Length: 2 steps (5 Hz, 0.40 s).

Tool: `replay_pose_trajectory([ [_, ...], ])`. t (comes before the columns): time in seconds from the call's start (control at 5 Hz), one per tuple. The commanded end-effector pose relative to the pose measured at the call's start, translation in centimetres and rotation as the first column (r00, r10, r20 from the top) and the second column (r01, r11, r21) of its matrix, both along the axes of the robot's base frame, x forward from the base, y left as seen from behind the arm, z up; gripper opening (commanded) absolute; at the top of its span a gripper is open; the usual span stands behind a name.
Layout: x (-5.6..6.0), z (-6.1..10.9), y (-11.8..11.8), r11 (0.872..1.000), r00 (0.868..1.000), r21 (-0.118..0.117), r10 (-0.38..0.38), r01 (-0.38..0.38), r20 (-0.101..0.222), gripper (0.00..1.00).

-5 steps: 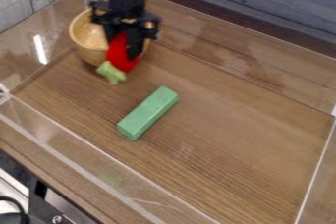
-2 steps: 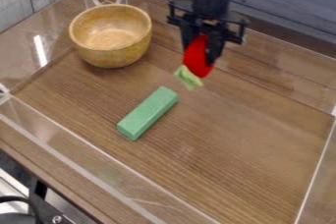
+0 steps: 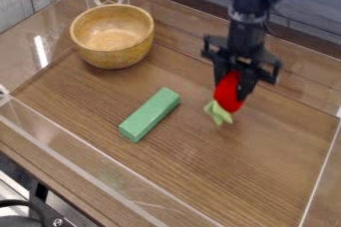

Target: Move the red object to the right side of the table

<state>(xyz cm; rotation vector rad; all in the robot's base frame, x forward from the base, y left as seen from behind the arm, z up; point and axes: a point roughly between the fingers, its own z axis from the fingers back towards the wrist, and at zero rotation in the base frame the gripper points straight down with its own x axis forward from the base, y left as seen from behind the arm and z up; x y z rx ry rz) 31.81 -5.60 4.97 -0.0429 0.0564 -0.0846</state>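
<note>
Fruit (image 3: 232, 95) now right of green block (image 3: 150, 114)

Toy fruit (image 3: 229, 94): bright red body; leafy end pale green. Block (image 3: 150, 114): solid green, cooler and bluer than the leafy end, no pattern seen. Bowl (image 3: 112, 33): warm tan to golden yellow-brown, darker brown in its shaded parts. Worktop (image 3: 160, 176): medium brown, wood-grain pattern of fine streaks. Arm (image 3: 249, 30): dark blue-grey to black, with paler grey patches. Cables (image 3: 34, 211): black. Marking on the arm: too blurred to tell.
</note>
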Motion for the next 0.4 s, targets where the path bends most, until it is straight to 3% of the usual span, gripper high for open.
replay_pose_trajectory([
  [0.0,0.5,-0.5,-1.0,1.000,0.999,-0.007,-0.021,0.021,0.043,0.00],
  [0.2,0.6,-1.7,-1.4,1.000,0.999,-0.009,-0.029,0.029,0.045,0.00],
])
